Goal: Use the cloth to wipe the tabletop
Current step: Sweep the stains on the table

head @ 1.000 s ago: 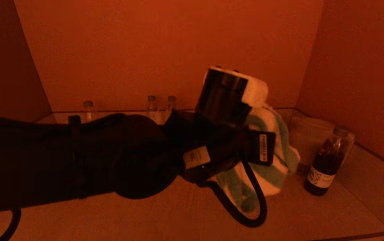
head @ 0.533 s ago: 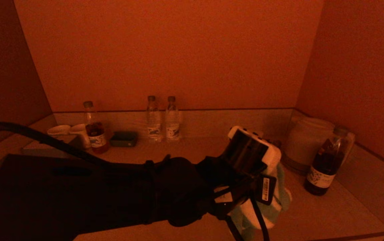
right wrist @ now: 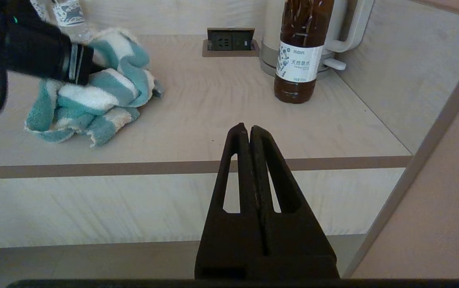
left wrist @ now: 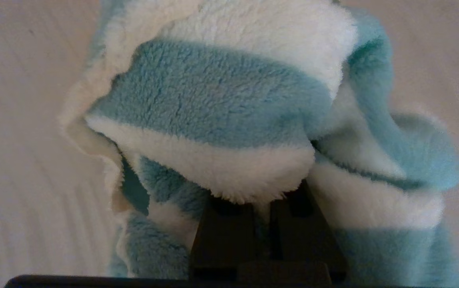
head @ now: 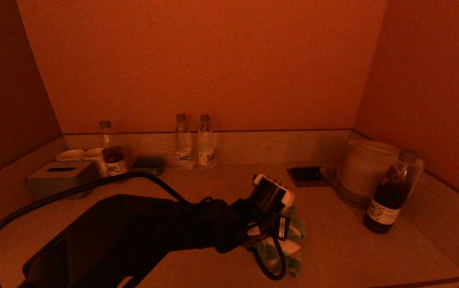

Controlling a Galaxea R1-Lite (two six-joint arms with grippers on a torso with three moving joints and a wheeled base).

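A fluffy cloth (head: pixel 291 250) with teal and white stripes lies bunched on the pale wooden tabletop (head: pixel 345 256), near its front edge and right of centre. My left gripper (left wrist: pixel 262 202) is shut on the cloth (left wrist: pixel 213 108), its fingertips buried in a fold, and it presses the cloth down on the table. The cloth also shows in the right wrist view (right wrist: pixel 93 100), with my left arm (right wrist: pixel 25 48) on it. My right gripper (right wrist: pixel 248 130) is shut and empty, held off the table's front edge on the right.
A dark drink bottle (head: pixel 389 196) and a white kettle (head: pixel 363 172) stand at the right, with a socket plate (head: pixel 305 175) beside them. Two water bottles (head: pixel 193 140), another bottle (head: pixel 109 150), cups (head: pixel 79 156), a tissue box (head: pixel 57 178) and a small dark box (head: pixel 147 165) line the back.
My left arm has come down from high above the table, carrying the cloth with it. The cloth now rests on the tabletop near the front edge.
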